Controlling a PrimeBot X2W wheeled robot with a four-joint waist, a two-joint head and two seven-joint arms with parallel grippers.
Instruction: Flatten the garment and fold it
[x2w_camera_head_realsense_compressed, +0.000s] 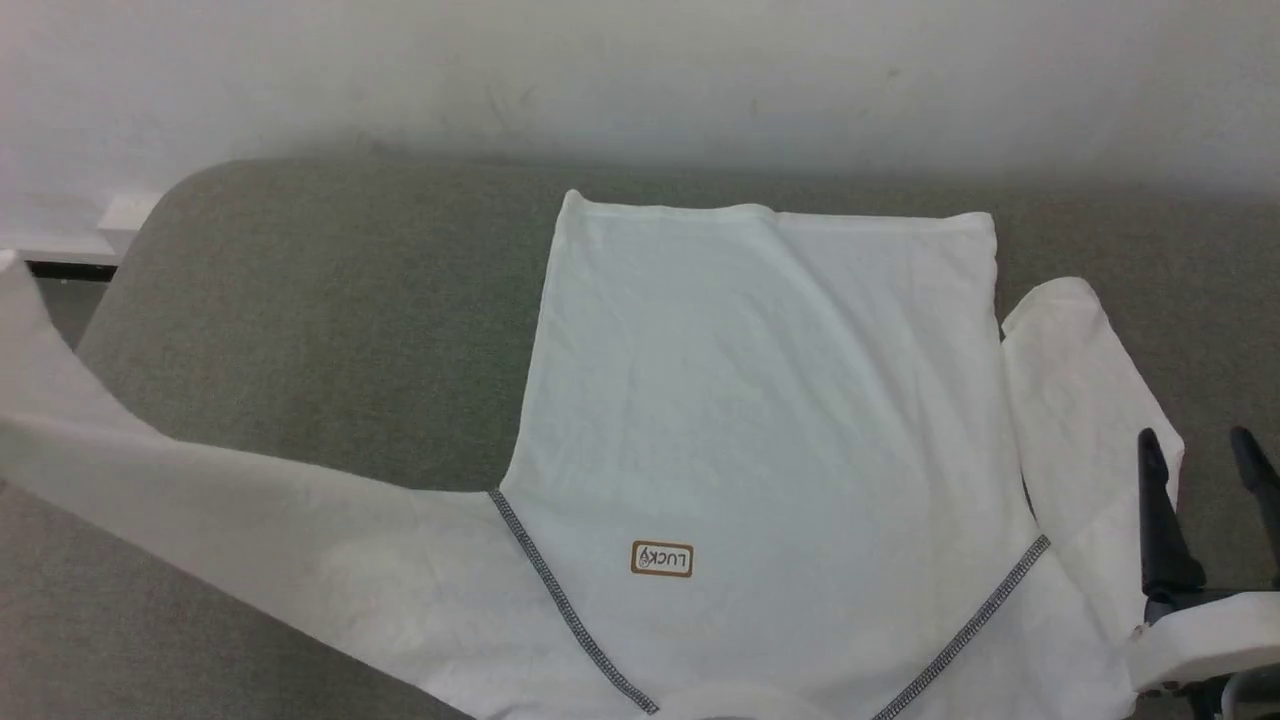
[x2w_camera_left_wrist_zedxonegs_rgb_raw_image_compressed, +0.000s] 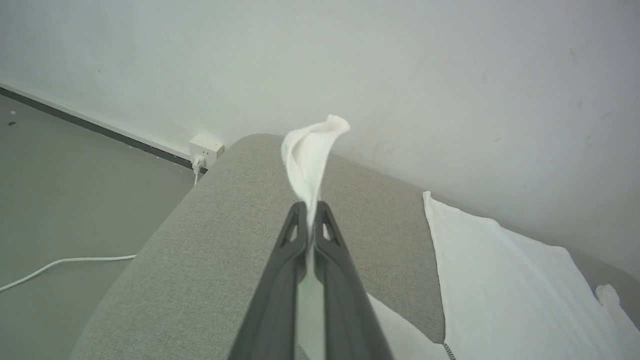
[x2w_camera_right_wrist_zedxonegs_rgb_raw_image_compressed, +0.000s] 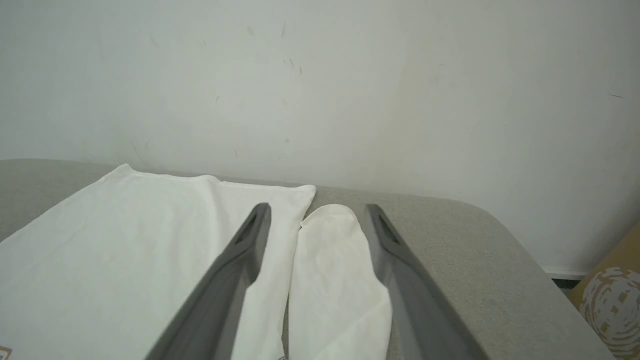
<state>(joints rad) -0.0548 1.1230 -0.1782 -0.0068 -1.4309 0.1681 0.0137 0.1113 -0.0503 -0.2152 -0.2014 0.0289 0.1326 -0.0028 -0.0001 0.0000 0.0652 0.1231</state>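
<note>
Left sleeve pinched and lifted off the worktop's left edge, ready to fold in.

The garment (x2w_camera_head_realsense_compressed: 760, 380) lies face up on the grey worktop (x2w_camera_head_realsense_compressed: 330, 330), with its hem at the far edge by the wall (x2w_camera_head_realsense_compressed: 640, 70) and its collar at the near edge. Its left sleeve (x2w_camera_head_realsense_compressed: 250, 500) runs lengthwise from the shoulder out past the left edge. The cuff (x2w_camera_left_wrist_zedxonegs_rgb_raw_image_compressed: 310, 150) is clamped in the fully closed left end effector (x2w_camera_left_wrist_zedxonegs_rgb_raw_image_compressed: 310, 205), so the torso lies to that arm's right and the fold probably goes that way. The right end effector (x2w_camera_head_realsense_compressed: 1200, 440) is wide open and holds nothing, hovering over the right sleeve (x2w_camera_right_wrist_zedxonegs_rgb_raw_image_compressed: 335, 270), which lies along the torso's right side.
</note>
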